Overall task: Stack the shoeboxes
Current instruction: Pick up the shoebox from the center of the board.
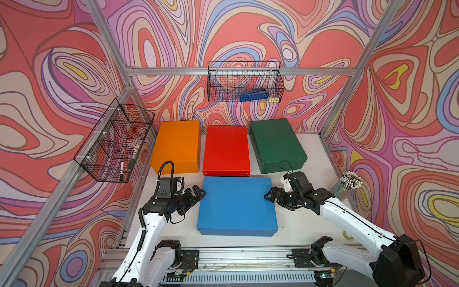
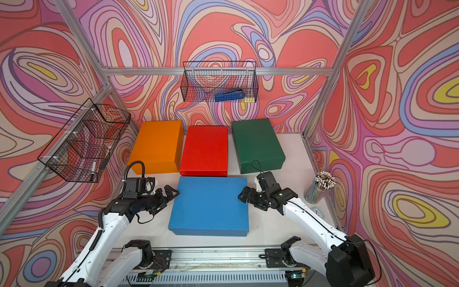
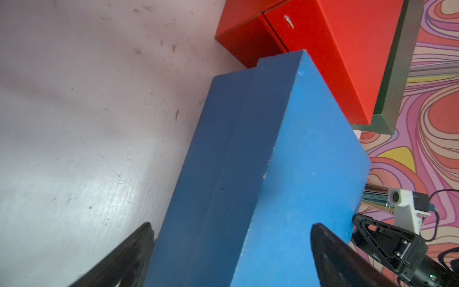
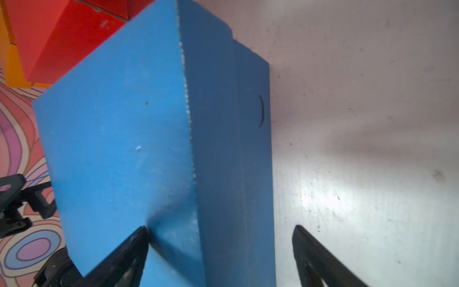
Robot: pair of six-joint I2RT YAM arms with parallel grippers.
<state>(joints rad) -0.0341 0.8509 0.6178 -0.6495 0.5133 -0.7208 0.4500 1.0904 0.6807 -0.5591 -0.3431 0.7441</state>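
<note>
The blue shoebox [image 1: 237, 206] lies flat on the white bench [image 1: 315, 154], lid on, nearest my base and between my two arms. Its far edge runs just beside the near face of the red shoebox [image 1: 226, 149]; I cannot tell whether they touch. The red one sits in the middle of the back row, with the orange shoebox [image 1: 177, 145] on its left and the dark green shoebox [image 1: 275, 144] on its right, a slim gap on each side. All four rest on the bench, none on top of another.

My left fingers [image 1: 196, 193] are at the blue box's left edge, near its far corner. In the left wrist view they [image 3: 330, 253] stand spread wide across that edge, one over the lid and one down beside the side wall, clamped on nothing. My right fingers [image 1: 270, 195] are at the opposite edge. In the right wrist view they [image 4: 129, 248] are also spread wide: one tip presses into the lid, which looks dented there, and the other hangs clear of the side wall over the bench.

A cup of pencils [image 1: 349, 185] stands at the bench's right edge. A wire basket [image 1: 244, 82] on the back wall holds a blue stapler [image 1: 253, 95]; another wire basket [image 1: 115, 141] hangs on the left wall.
</note>
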